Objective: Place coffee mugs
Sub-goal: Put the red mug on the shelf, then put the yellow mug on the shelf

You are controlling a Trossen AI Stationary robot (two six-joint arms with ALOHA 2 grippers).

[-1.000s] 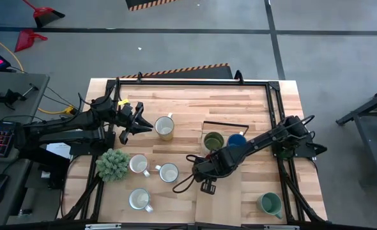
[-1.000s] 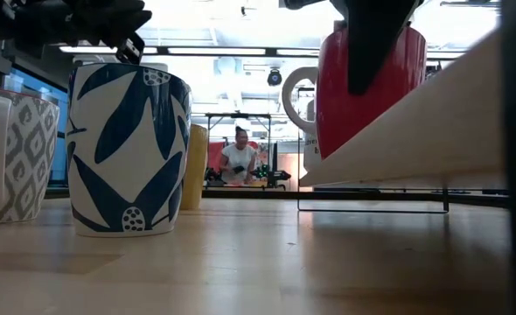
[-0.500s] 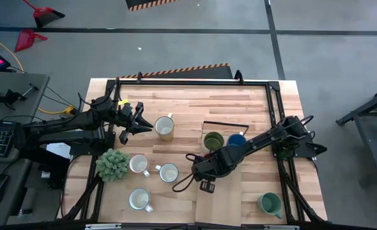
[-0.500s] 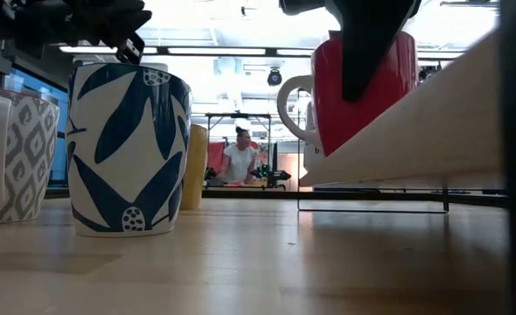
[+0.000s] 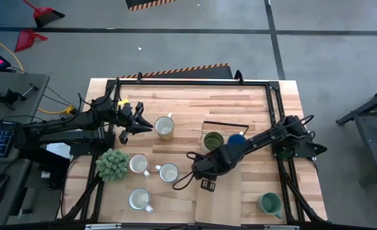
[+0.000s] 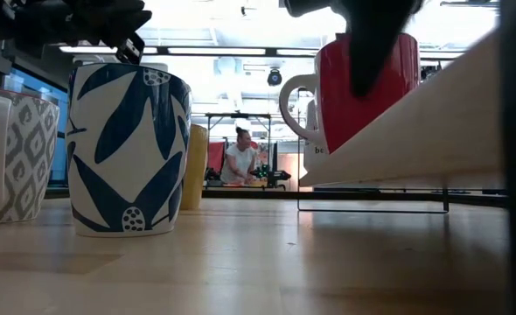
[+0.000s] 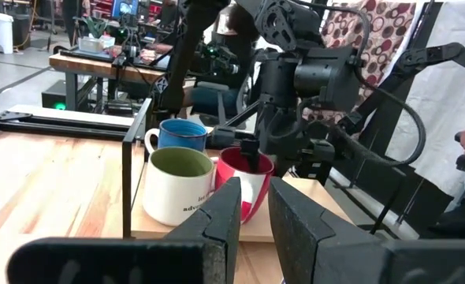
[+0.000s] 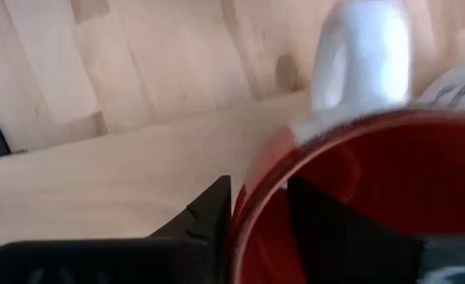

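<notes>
While the right hand (image 8: 260, 209) hung over the red mug (image 7: 243, 183), its fingers had spread from the shut grip of a second before, and one dark finger sat inside the rim and the other outside, no longer pinching the wall. By then the mug had settled a little lower than half a second earlier and stood upright on the raised wooden tray (image 7: 248, 229), just beside the olive green mug (image 7: 177, 183) and in front of the blue mug (image 7: 177, 134). That read as the release: the red mug looked delivered, and the hand only needed to lift clear without catching the rim. Well away from the red mug, the left hand (image 5: 136, 121) waited by the cream mug (image 5: 165, 127), fingers narrowly apart and empty
</notes>
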